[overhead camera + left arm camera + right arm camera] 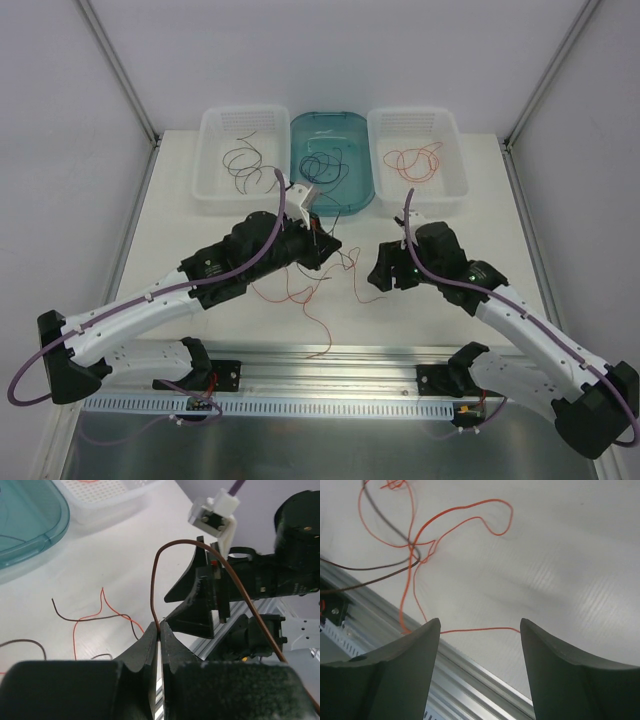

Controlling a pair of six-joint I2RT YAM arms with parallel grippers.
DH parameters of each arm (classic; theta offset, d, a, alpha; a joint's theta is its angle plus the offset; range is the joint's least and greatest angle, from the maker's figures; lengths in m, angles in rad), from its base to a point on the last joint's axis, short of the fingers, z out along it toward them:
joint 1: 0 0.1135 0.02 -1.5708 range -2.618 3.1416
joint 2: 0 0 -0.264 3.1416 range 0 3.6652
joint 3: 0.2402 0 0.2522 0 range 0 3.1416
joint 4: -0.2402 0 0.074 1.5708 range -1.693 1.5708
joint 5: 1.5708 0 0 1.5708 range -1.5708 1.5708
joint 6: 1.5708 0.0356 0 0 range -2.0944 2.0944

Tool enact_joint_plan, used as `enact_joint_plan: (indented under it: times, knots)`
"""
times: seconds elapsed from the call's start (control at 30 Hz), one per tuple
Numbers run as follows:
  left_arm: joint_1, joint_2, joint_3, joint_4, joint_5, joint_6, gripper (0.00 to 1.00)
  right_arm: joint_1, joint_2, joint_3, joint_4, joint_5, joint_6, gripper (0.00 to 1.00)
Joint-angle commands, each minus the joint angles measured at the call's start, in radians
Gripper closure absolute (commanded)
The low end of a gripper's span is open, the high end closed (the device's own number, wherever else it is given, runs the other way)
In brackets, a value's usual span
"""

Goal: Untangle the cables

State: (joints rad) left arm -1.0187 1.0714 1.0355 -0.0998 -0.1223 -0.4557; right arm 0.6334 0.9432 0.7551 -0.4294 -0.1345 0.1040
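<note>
My left gripper [322, 243] is shut on a dark brown cable [155, 575], pinched at the fingertips [150, 635]; the cable arcs up and runs off to the right. A loose tangle of red-orange cables [300, 290] and dark brown cables lies on the table between the arms. My right gripper [378, 275] is open and empty, hovering low over a red-orange cable [470, 513] that crosses a dark brown cable [375, 568]. A red-orange strand [480, 629] lies on the table below its fingertips.
Three bins stand at the back: a white bin [205, 190] with dark brown cables, a teal bin [372, 192] with black-blue cables, and a white bin [462, 186] with red-orange cables. An aluminium rail [330, 360] runs along the near table edge.
</note>
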Motion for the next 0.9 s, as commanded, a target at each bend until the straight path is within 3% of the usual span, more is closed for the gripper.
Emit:
enact_joint_plan:
  times: [0.0, 0.2, 0.4, 0.53, 0.63, 0.73, 0.8, 0.83, 0.87]
  knots:
    - [0.017, -0.002, 0.031, -0.09, -0.016, 0.014, 1.0, 0.002, -0.072, -0.022, 0.142, -0.184, -0.033, 0.3]
    - [0.017, 0.007, 0.052, -0.098, -0.014, 0.017, 1.0, 0.023, -0.092, -0.062, 0.239, -0.258, 0.008, 0.26]
    - [0.017, 0.007, 0.061, -0.104, -0.008, 0.008, 1.0, 0.08, 0.005, -0.071, 0.314, -0.263, 0.01, 0.25]
    - [0.017, -0.01, 0.06, -0.112, -0.007, 0.003, 1.0, 0.103, 0.077, -0.082, 0.38, -0.258, 0.02, 0.27]
    - [0.017, -0.031, 0.055, -0.118, 0.0, 0.0, 1.0, 0.103, 0.117, -0.094, 0.418, -0.261, 0.023, 0.34]
    - [0.019, -0.051, 0.049, -0.13, 0.0, -0.001, 1.0, 0.103, 0.149, -0.092, 0.425, -0.28, 0.023, 0.49]
    - [0.022, -0.067, 0.046, -0.146, 0.0, 0.002, 1.0, 0.103, 0.152, -0.089, 0.42, -0.257, 0.016, 0.73]
    - [0.025, -0.071, 0.044, -0.162, 0.0, 0.002, 1.0, 0.101, 0.141, -0.086, 0.408, -0.238, 0.01, 0.91]
    - [0.028, -0.079, 0.041, -0.175, 0.003, 0.003, 1.0, 0.1, 0.135, -0.085, 0.394, -0.22, 0.002, 0.98]
